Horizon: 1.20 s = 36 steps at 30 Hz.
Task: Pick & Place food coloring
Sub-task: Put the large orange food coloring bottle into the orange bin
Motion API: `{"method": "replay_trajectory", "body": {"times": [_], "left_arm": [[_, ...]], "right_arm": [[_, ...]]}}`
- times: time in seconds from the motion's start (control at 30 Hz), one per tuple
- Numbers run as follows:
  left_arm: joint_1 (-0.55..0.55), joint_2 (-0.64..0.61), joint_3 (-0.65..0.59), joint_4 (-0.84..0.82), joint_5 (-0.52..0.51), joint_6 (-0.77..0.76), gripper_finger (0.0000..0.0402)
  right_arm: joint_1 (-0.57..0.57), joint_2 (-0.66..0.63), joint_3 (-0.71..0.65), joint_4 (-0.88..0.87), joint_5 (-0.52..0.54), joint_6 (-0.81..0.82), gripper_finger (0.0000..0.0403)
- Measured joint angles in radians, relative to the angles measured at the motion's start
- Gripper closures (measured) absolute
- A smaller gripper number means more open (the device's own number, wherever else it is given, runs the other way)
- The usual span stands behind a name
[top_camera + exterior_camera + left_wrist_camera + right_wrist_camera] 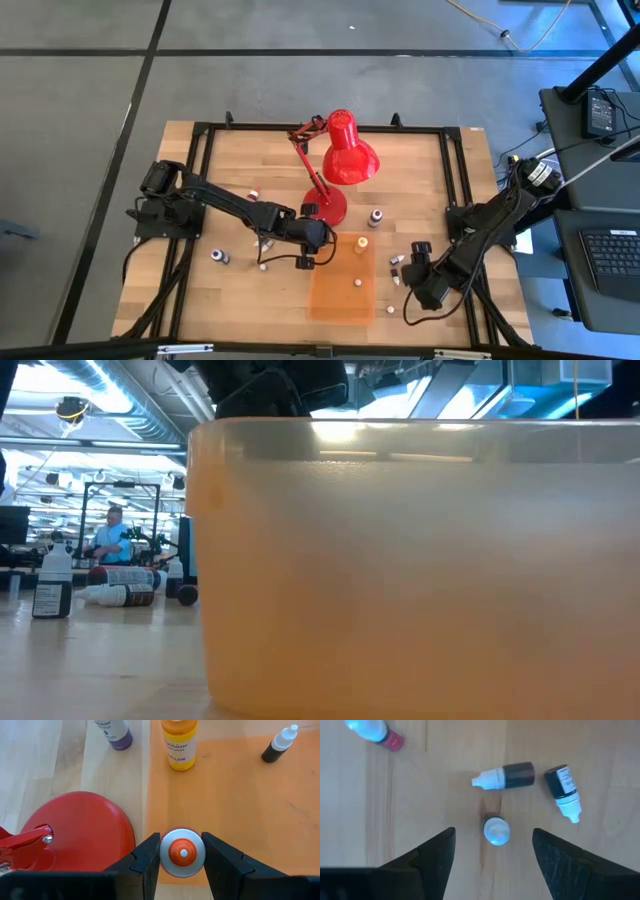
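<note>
The left wrist view shows the left gripper [182,862] clamped on an orange-capped bottle [183,853] at the orange tray's [240,805] edge, just beside the red lamp's base [82,832]; on the tray stand a yellow bottle [179,745] and a dark one [278,745]. The right wrist view shows the right gripper [492,852], fingers wide apart, over one upright bottle [496,830] with two lying beside it. The low view is blocked by the tray wall [420,560].
</note>
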Motion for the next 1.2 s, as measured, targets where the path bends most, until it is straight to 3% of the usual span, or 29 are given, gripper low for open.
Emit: {"method": "replay_trajectory", "body": {"times": [0.5,0.67,1.03,1.2], "left_arm": [[0.000,0.000,0.000,0.000,0.000,0.000,0.0271],[0.000,0.000,0.000,0.000,0.000,0.000,0.0271],[0.000,0.000,0.000,0.000,0.001,-0.010,0.0271],[0.000,0.000,0.000,0.000,0.004,-0.042,0.0271]], "right_arm": [[0.000,0.000,0.000,0.079,0.000,0.020,0.0137],[-0.001,0.000,0.000,0.082,0.076,0.053,0.0137],[0.000,0.004,0.000,0.022,0.069,0.051,0.0138],[0.000,0.034,0.000,0.016,0.036,0.051,0.0157]]}}
